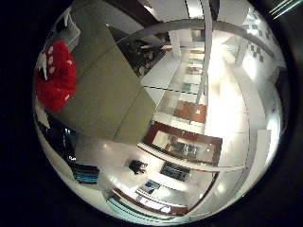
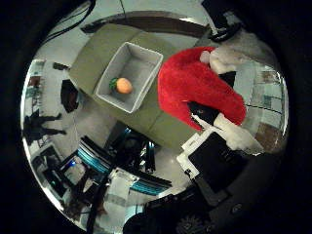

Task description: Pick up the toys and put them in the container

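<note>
Olive-green cloth covers the surface [image 2: 100, 58], which runs across the upper left of the thumb-side view and fills the left half of the little-finger-side view as a broad green slab. Beyond its edge lies a pale room floor with dark equipment and teal-edged racks [image 2: 141, 183] low in the thumb-side frame.

On the green surface, upper left of centre in the thumb-side view, sits a grey rectangular container [image 2: 146, 53] — open at the top, its walls pale. Inside it, near one end, lies an orange toy [image 2: 124, 86] with a small green part touching it on its left side.

Just right of the container, at centre and upper right of that frame, a red plush toy [image 2: 195, 87] fills much of the view, so it is close to the palm. The hand's white fingers show at the toy's upper and lower right ends. The same red toy, with white spots, appears at the left edge of the little-finger-side view, against the green surface.

The hand [image 2: 209, 146] shows as white and black parts at the lower right — its fingers [image 2: 200, 113] reach in over the red plush and curl against it, gripping it. The toy lies outside the container, beside its right wall as pictured.
</note>
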### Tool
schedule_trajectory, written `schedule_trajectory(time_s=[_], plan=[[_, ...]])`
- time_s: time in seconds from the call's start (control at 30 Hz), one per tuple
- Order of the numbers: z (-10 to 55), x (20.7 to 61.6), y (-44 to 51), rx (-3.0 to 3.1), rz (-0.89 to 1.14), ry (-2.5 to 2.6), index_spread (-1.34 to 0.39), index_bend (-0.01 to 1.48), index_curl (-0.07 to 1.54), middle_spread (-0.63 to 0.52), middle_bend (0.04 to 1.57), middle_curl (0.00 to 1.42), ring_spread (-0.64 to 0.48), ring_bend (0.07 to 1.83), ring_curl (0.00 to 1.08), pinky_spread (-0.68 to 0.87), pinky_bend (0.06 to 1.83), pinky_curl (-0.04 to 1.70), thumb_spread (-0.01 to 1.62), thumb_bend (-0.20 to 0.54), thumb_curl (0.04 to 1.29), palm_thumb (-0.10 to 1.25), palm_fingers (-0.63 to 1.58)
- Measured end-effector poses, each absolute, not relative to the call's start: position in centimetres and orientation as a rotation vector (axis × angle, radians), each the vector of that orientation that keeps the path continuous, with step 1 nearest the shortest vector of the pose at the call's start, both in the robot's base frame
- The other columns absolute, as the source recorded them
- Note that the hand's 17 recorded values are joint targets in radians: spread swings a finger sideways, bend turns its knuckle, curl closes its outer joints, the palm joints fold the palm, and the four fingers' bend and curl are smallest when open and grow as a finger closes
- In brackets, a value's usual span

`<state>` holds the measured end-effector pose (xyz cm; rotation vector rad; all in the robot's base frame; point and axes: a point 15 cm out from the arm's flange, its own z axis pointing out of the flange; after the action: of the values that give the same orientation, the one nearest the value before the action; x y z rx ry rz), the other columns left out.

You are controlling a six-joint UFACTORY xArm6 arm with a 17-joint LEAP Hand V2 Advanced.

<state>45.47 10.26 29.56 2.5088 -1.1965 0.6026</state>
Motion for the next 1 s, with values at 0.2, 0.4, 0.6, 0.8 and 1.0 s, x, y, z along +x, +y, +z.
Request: schedule_trajectory(time_s=[0.2,0.4,0.6,0.8,1.0], plan=[[28.5,42.7,15.4,2.608,0.463,-1.221,-0.36,1.38,0.56,-0.35,0.52,0.49,-0.03,0.16,0.09,0.27,0.19,0.07,0.89,-0.019,0.35,1.04,0.39],[27.7,40.3,20.2,2.705,0.352,-1.215,-0.36,1.37,0.56,-0.36,0.52,0.5,-0.04,0.16,0.09,0.28,0.2,0.08,0.9,-0.017,0.36,1.05,0.4],[28.0,38.5,23.7,2.784,0.254,-1.219,-0.36,1.34,0.55,-0.38,0.54,0.51,-0.07,0.17,0.09,0.28,0.19,0.07,0.9,-0.019,0.36,1.05,0.43],[29.4,38.7,27.2,2.885,0.192,-1.276,-0.36,1.32,0.55,-0.39,0.57,0.53,-0.09,0.17,0.1,0.28,0.19,0.06,0.9,-0.02,0.36,1.05,0.45],[29.5,39.4,30.3,2.957,0.214,-1.26,-0.37,1.3,0.56,-0.42,0.57,0.54,-0.11,0.17,0.11,0.28,0.19,0.05,0.89,-0.019,0.37,1.06,0.47]])
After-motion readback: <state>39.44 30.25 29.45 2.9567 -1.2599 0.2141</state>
